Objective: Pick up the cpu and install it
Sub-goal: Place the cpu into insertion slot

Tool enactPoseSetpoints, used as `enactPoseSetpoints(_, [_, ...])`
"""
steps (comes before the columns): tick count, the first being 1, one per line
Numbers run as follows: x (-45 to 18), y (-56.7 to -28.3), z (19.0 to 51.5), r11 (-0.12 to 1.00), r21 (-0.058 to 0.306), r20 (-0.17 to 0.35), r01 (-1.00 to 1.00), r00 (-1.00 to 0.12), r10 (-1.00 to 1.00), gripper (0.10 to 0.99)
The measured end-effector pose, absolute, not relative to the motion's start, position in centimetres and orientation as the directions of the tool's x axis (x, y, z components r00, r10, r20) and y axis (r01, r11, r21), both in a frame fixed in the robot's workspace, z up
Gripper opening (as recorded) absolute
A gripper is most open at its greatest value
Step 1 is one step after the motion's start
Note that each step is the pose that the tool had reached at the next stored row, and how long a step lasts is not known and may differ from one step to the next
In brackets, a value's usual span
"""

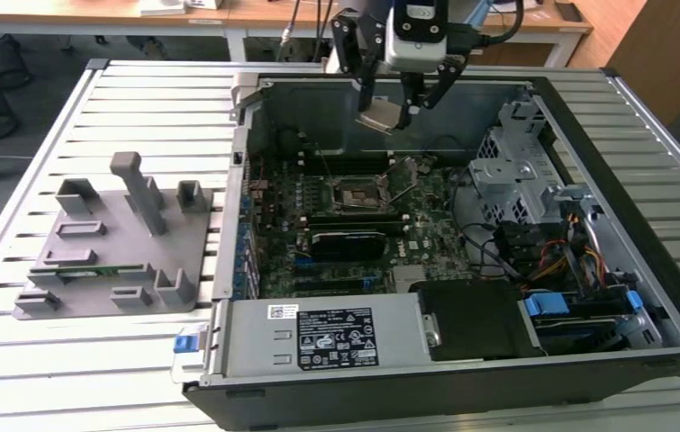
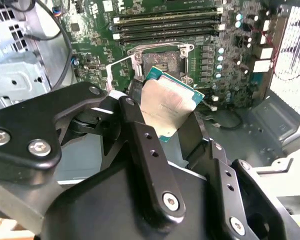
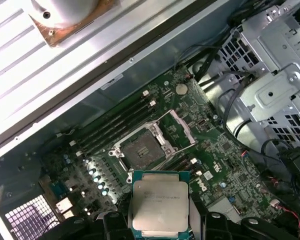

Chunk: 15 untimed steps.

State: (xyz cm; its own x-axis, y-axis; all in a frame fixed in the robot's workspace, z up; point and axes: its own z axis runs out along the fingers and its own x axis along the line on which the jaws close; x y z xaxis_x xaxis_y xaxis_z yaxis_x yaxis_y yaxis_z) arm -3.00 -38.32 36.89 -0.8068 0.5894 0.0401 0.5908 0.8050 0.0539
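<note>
Exterior view, taken from the near side: the power supply (image 1: pixel 321 335) sits against the near wall of the open computer case (image 1: pixel 664 297). Beyond it, about the middle of the motherboard (image 1: pixel 436 202), lies the cpu socket (image 1: pixel 358 193). It is bare, and its metal frame seems to be swung open.

Farther back, above the board, hangs the gripper (image 1: pixel 390 108), its fingers clamped on the cpu (image 1: pixel 378 119) by two opposite edges. The relation that counts is this: the cpu socket lies below the held cpu, to its near side and slightly toward the exterior view's left. As I judge it, the cpu is well clear of the board and not yet over the socket's middle. In both wrist views the socket shows just past the cpu's free edge.

The cpu is a flat square with a silvery metal lid bearing fine print and a thin green rim. In the exterior view it hangs tilted, one corner dipping, so it is not parallel to the socket.
</note>
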Motion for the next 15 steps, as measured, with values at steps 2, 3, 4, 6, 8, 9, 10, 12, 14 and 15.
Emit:
enactPoseSetpoints(2, [-3.00, -38.30, 36.86, 0.787, 0.054, 0.040, 0.615, -0.789, 0.613, 0.537])
enactPoseSetpoints(3, [-3.00, -38.30, 36.85, 0.778, 0.054, 0.040, 0.626, -0.779, 0.625, 0.537])
enactPoseSetpoints(4, [-3.00, -38.29, 36.84, 0.768, 0.054, 0.040, 0.638, -0.770, 0.637, 0.537])
enactPoseSetpoints(6, [-3.00, -38.28, 36.81, 0.748, 0.054, 0.040, 0.661, -0.750, 0.660, 0.537])
enactPoseSetpoints(8, [-3.00, -38.26, 36.78, 0.727, 0.054, 0.040, 0.684, -0.729, 0.683, 0.537])
enactPoseSetpoints(9, [-3.00, -38.26, 36.76, 0.717, 0.054, 0.040, 0.695, -0.719, 0.694, 0.537])
enactPoseSetpoints(10, [-3.00, -38.25, 36.75, 0.706, 0.054, 0.040, 0.706, -0.708, 0.705, 0.537])
enactPoseSetpoints(12, [-3.00, -38.24, 36.72, 0.684, 0.054, 0.040, 0.727, -0.686, 0.726, 0.537])
enactPoseSetpoints(14, [-3.00, -38.23, 36.69, 0.660, 0.054, 0.040, 0.749, -0.662, 0.748, 0.537])
enactPoseSetpoints(15, [-3.00, -38.23, 36.67, 0.649, 0.054, 0.040, 0.759, -0.651, 0.758, 0.537])
